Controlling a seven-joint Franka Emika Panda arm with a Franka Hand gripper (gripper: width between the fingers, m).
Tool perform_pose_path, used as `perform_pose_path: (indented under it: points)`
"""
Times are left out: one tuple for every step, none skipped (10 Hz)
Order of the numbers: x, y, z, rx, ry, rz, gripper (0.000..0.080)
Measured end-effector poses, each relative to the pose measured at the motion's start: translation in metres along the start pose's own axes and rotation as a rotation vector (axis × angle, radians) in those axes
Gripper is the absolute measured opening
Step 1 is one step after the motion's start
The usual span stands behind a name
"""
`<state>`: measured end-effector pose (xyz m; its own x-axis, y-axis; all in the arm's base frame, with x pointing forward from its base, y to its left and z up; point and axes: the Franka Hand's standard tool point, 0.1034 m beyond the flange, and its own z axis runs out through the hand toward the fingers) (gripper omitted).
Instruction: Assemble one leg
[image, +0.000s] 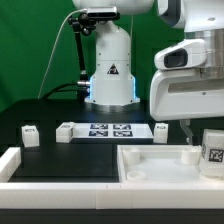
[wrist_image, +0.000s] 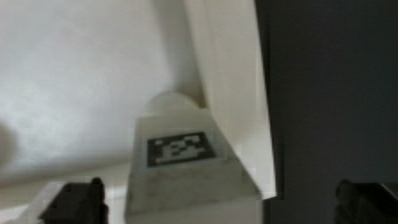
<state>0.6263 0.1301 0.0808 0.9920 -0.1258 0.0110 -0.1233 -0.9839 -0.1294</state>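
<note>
Farthest from my gripper (wrist_image: 217, 205), toward the exterior view's left, a small tagged block (image: 30, 133) sits on the black surface (image: 45, 146). A second block (image: 65, 131) lies just beside the marker board (image: 110, 130). Past that board, a third block (image: 160, 130) lies nearer to me, behind the tray (image: 150, 165).

I hang over the end of the tray toward the exterior view's right. My gripper is released: in the wrist view its two dark fingers (wrist_image: 75, 200) stand wide apart.

The leg (wrist_image: 178, 160) is right below me, between the fingers, with its tag turned toward my wrist camera. As far as I can see it touches neither finger. It rests inside the tray, close along the raised rim; I cannot tell whether it touches that rim. Beyond the rim is the black surface.
</note>
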Motion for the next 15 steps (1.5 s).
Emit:
perform_pose_path:
  points:
    - [0.000, -0.001, 0.000, 0.001, 0.001, 0.000, 0.0649]
    - [-0.001, -0.001, 0.000, 0.001, 0.001, 0.000, 0.0616]
    - [-0.001, -0.001, 0.001, 0.001, 0.000, 0.000, 0.0481]
    - [0.000, -0.001, 0.001, 0.001, 0.001, 0.000, 0.0481]
    - [0.000, 0.001, 0.000, -0.001, 0.001, 0.002, 0.0345]
    - [0.000, 0.001, 0.000, -0.001, 0.001, 0.002, 0.0319]
    - [0.000, 0.002, 0.000, -0.001, 0.001, 0.003, 0.0319]
    - [0.000, 0.002, 0.000, -0.001, 0.001, 0.004, 0.0319]
    - [0.001, 0.002, 0.000, -0.001, 0.002, 0.030, 0.0319]
    - [0.002, 0.004, -0.003, 0.004, 0.003, 0.065, 0.0319]
    - [0.003, 0.006, -0.005, 0.026, 0.001, 0.206, 0.0319]
    - [0.004, 0.009, -0.005, 0.041, 0.000, 0.288, 0.0319]
    - [0.005, 0.011, -0.004, 0.055, 0.000, 0.342, 0.0319]
    - [0.004, 0.013, -0.002, 0.070, 0.007, 0.452, 0.0319]
    - [0.003, 0.014, 0.001, 0.075, 0.012, 0.494, 0.0316]
